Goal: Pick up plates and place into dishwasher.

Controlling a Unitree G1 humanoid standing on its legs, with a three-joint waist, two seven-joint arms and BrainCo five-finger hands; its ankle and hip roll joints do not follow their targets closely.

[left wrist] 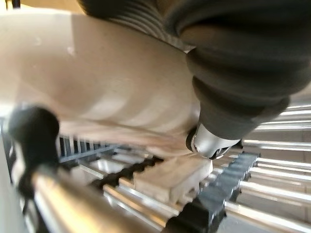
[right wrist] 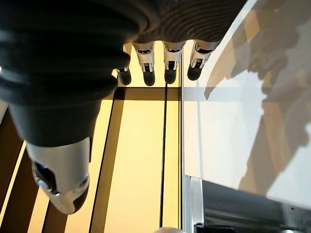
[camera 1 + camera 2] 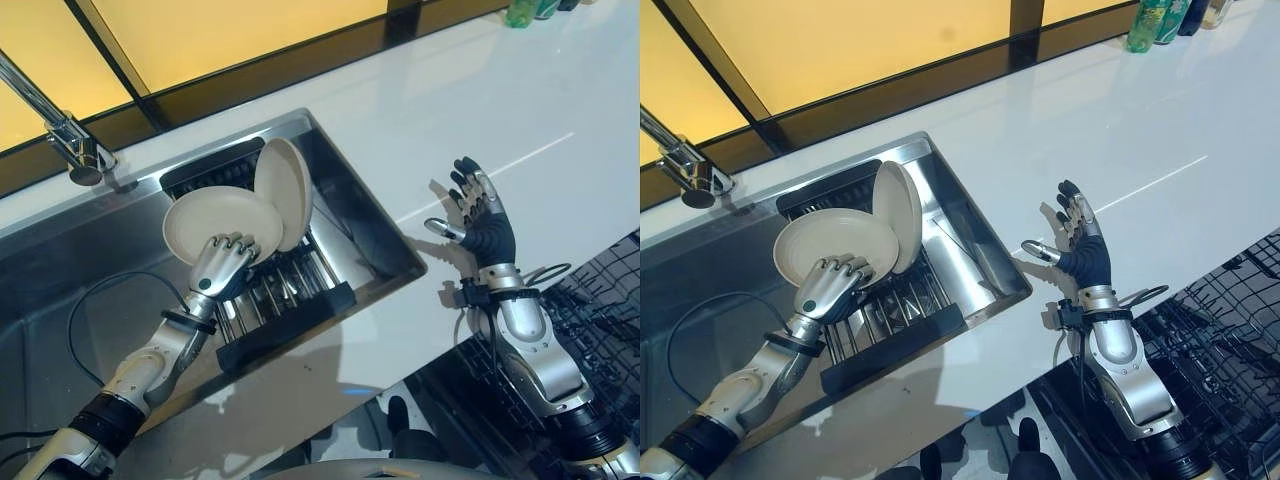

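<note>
Left eye view: dishwasher rack, black wire, cut off at the lower right corner. Right hand above the white counter, fingers spread and straight, holding nothing. Left hand in the steel sink, fingers curled over the near rim of a cream plate; second plate upright on the drying rack just behind, touching the first. Faucet cut off at the left edge. Left wrist view: thumb blurred against the plate's underside, rack bars beyond.

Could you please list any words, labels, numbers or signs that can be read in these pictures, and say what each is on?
None can be read.
Bottles at the far counter edge: any label print is too small to tell.
Plates, sink rack, tap: no print visible.
</note>
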